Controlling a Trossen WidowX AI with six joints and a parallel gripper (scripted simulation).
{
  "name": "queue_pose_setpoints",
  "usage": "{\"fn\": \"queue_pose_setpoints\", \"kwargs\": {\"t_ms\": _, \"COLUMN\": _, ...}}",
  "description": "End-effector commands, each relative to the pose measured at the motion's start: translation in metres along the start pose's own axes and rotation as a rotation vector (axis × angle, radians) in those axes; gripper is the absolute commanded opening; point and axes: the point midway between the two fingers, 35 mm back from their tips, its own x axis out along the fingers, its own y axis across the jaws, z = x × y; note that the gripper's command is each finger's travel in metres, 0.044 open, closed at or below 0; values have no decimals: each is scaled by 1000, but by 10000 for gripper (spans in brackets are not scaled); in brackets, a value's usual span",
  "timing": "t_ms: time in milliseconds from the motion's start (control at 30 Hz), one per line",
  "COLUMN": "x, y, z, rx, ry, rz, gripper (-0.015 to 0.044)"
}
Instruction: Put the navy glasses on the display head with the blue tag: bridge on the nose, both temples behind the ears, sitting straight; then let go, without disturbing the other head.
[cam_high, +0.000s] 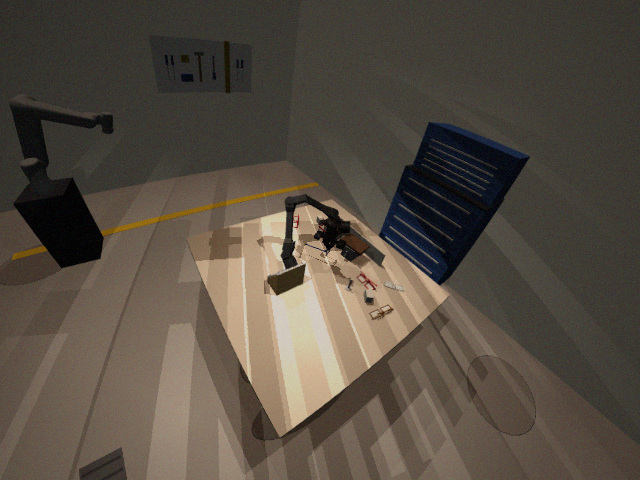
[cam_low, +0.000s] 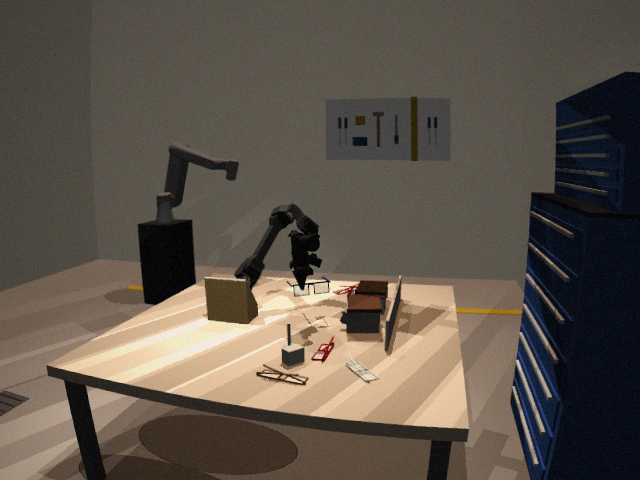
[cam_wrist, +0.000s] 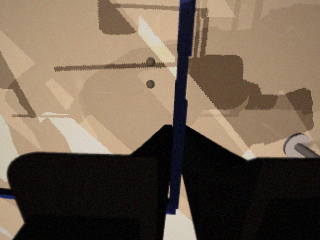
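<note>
Gripper (cam_high: 326, 249) (cam_low: 302, 287) (cam_wrist: 174, 132) fingers are clamped on the navy glasses (cam_high: 316, 248) (cam_low: 320, 287) (cam_wrist: 180, 100), which hang above the table, well apart from the heads. Off to one side of the front looks like the grip point, probably chosen to leave both temples free to pass the ears.

At the left stands a tan board (cam_high: 289, 279) (cam_low: 226, 300); its purpose I cannot tell. Right of it, the glasses hang with lenses down, which suits lowering the bridge onto a nose.

Near the front, the brown glasses (cam_high: 381, 311) (cam_low: 282, 378) and a small grey block (cam_high: 368, 296) (cam_low: 293, 355) lie away from the likely path, as do the red glasses (cam_high: 368, 282) (cam_low: 324, 350) and, farther right, the white glasses (cam_high: 394, 285) (cam_low: 361, 369). They are likely there as other choices to be left alone.

On the right, the near head (cam_low: 363, 315) and far head (cam_low: 372, 287) stand close together, beside a thin upright panel (cam_high: 376, 255) (cam_low: 393, 315). No blue tag can be made out, so the target remains uncertain. Such close spacing calls for a squared, slow approach, since a swinging temple could knock the other head.
</note>
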Motion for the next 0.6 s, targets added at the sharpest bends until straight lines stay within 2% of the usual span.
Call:
{"fn": "queue_pose_setpoints", "kwargs": {"t_ms": 0, "x": -11, "y": 11, "z": 3, "rx": 119, "ry": -37, "rz": -24, "gripper": 0}}
{"fn": "queue_pose_setpoints", "kwargs": {"t_ms": 567, "x": -48, "y": 53, "z": 6, "rx": 652, "ry": -198, "rz": -80, "gripper": 0}}
